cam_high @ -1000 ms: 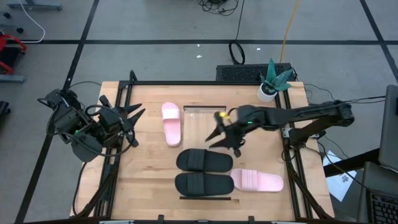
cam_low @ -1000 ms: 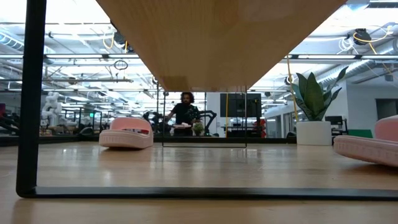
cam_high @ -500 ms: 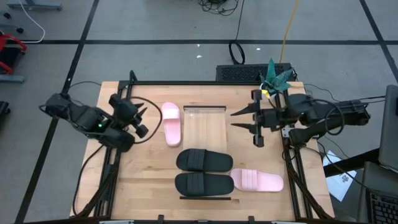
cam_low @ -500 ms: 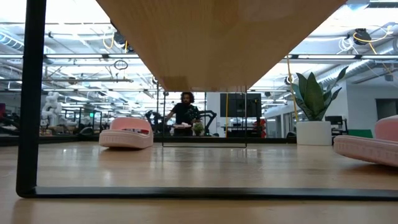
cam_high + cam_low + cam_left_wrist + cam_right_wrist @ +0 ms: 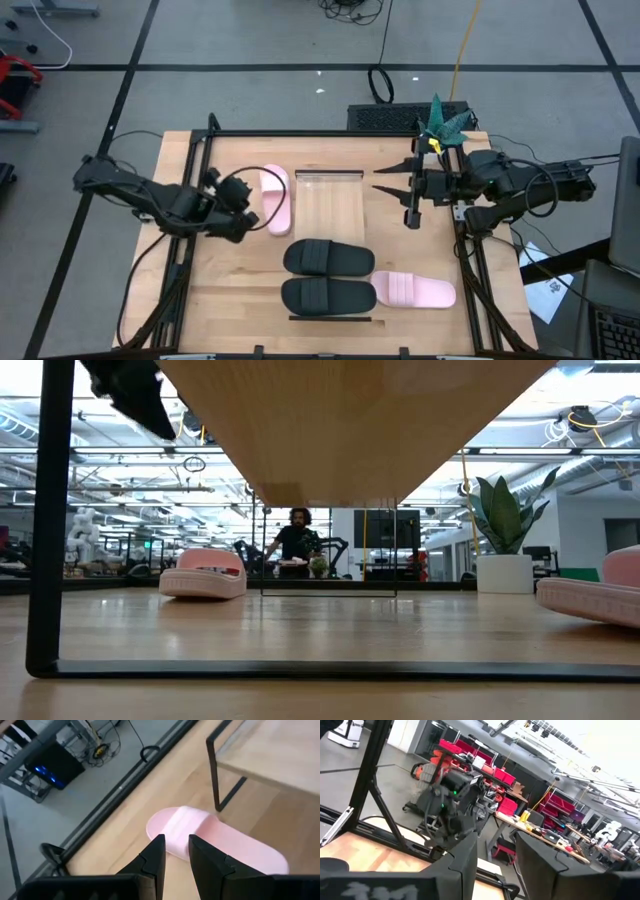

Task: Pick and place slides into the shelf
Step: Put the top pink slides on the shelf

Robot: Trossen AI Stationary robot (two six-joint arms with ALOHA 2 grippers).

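Near end of the shelf top: two black slides (image 5: 328, 277) lay side by side, a pink slide (image 5: 414, 291) on the table just right of the shelf. Only the pink one sat off the shelf, so not yet placed.

Mid-table: left hand (image 5: 245, 196) hovered just left of the second pink slide (image 5: 277, 198), fingers (image 5: 155, 861) slightly apart and holding nothing. Looked lined up for a grab on that slide.

Shelf (image 5: 331, 201) stood just right of that slide; two black slides on its top.

Right hand (image 5: 396, 187) waited just right of the shelf, fingers spread, nothing in it.

Far right corner: potted plant (image 5: 437, 128), clear of the work.
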